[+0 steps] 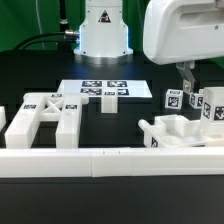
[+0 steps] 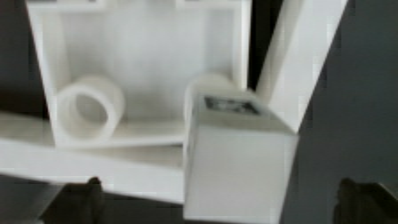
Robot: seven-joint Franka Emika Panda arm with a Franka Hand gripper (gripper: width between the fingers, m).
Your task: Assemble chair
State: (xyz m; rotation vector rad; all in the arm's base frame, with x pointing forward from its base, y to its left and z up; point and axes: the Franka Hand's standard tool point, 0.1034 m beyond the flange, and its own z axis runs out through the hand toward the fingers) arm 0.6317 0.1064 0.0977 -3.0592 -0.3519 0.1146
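The chair lies in loose glossy white parts. In the exterior view a blocky frame [image 1: 45, 115] lies at the left and a short post [image 1: 108, 103] stands near the middle. At the right a bracket-like part [image 1: 175, 128] sits beside tagged posts [image 1: 173, 98]. My gripper [image 1: 189, 84] hangs over those right-hand posts. In the wrist view a tagged white post [image 2: 240, 150] stands between my open gripper [image 2: 217, 202]. Both dark fingertips [image 2: 79, 196] are clear of its sides. Behind it lies a white frame part [image 2: 143, 60] with a round hollow socket.
The marker board [image 1: 100, 90] lies flat in front of the robot base [image 1: 103, 30]. A long low white border rail [image 1: 110, 160] runs along the near side of the black table. Another tagged post [image 1: 211, 106] stands at the far right.
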